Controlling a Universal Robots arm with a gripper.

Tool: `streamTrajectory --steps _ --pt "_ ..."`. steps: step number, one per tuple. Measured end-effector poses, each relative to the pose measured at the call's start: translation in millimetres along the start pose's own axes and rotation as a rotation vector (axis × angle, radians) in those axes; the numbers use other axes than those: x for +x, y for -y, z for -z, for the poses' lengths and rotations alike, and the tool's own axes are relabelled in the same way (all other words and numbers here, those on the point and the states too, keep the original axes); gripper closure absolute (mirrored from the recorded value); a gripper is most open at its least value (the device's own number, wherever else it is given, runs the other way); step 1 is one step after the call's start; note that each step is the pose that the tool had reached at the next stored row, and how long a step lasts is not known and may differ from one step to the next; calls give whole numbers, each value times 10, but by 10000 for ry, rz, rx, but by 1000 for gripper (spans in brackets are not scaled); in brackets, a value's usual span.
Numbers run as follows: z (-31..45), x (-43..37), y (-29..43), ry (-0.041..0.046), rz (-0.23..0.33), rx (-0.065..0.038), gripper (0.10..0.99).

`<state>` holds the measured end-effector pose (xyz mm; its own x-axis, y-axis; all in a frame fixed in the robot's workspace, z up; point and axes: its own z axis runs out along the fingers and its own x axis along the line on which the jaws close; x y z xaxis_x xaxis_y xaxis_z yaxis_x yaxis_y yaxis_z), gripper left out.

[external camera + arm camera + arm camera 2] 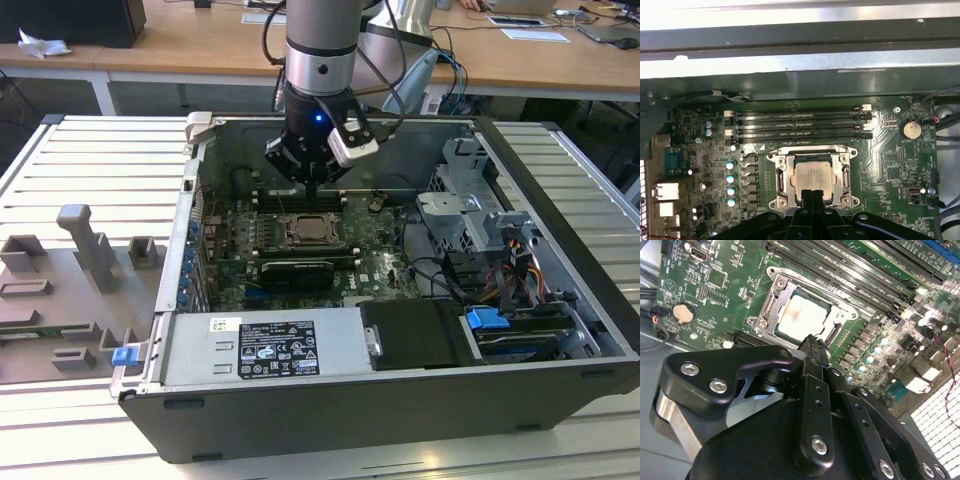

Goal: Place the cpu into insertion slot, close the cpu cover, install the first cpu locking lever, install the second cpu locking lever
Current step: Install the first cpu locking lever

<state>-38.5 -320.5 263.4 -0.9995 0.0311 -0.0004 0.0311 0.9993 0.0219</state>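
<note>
Pale silver-beige square cpu (pixel 814 177) seated in silver-rimmed square insertion slot (pixel 774 202); thin silver frame-shaped cpu cover (pixel 812 151) lies flat around it. Black end effector (pixel 813 196) — fingers pressed together, empty — over slot's edge, cpu just beyond tip.

Even room light leaves soft shadow inside the case (pixel 400 420), and glare whitens the cpu (pixel 802 315) in the second wrist view.

Grey arm (pixel 318 45), black hand (pixel 812 341), silver screws (pixel 819 444)
</note>
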Motion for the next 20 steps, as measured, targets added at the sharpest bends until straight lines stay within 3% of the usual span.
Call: streamTrajectory --steps 5,10,12,16,18,20 --pt "0 0 0 -13 657 0 980" --pt "0 68 2 183 790 0 980" --pt "0 150 5 246 790 -2 980" --pt "-2 283 9 270 792 -2 980" --pt "-3 411 13 304 791 -2 980" --pt "-9 456 13 319 790 -4 980"
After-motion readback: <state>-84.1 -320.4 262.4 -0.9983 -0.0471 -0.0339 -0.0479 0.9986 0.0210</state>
